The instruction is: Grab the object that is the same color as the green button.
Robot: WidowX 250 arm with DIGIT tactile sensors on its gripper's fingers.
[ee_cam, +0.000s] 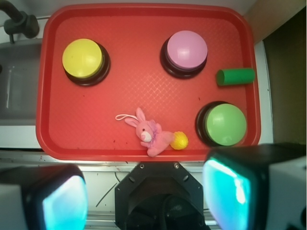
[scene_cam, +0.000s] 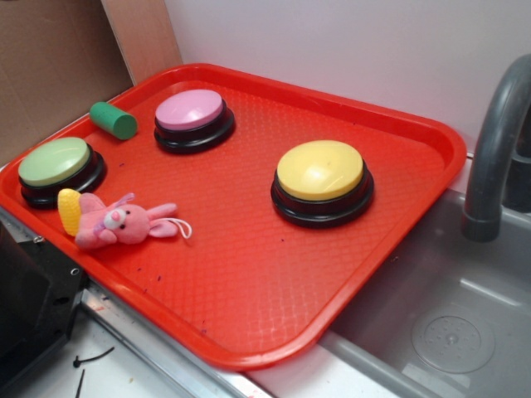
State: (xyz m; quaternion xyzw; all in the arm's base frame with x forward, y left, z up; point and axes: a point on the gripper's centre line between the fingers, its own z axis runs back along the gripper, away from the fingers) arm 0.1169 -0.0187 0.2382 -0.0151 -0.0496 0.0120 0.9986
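Observation:
A small dark-green cylinder, the object (scene_cam: 114,120) (ee_cam: 235,76), lies on its side on the red tray (scene_cam: 249,290) (ee_cam: 134,19), between the green button (scene_cam: 56,163) (ee_cam: 224,124) and the pink button. In the wrist view my gripper (ee_cam: 146,196) hangs high above the tray's near edge, open, with nothing between its fingers (ee_cam: 228,191). It is far from the cylinder, which lies near the tray's right rim in that view. The gripper itself does not show in the exterior view.
A pink-topped button (scene_cam: 192,114) (ee_cam: 186,51) and a yellow-topped button (scene_cam: 321,177) (ee_cam: 83,59) stand on the tray. A pink plush bunny (scene_cam: 116,222) (ee_cam: 151,132) with a yellow piece lies near the green button. A grey sink (scene_cam: 448,315) and faucet (scene_cam: 498,141) lie beside the tray. Cardboard (scene_cam: 50,66) stands behind.

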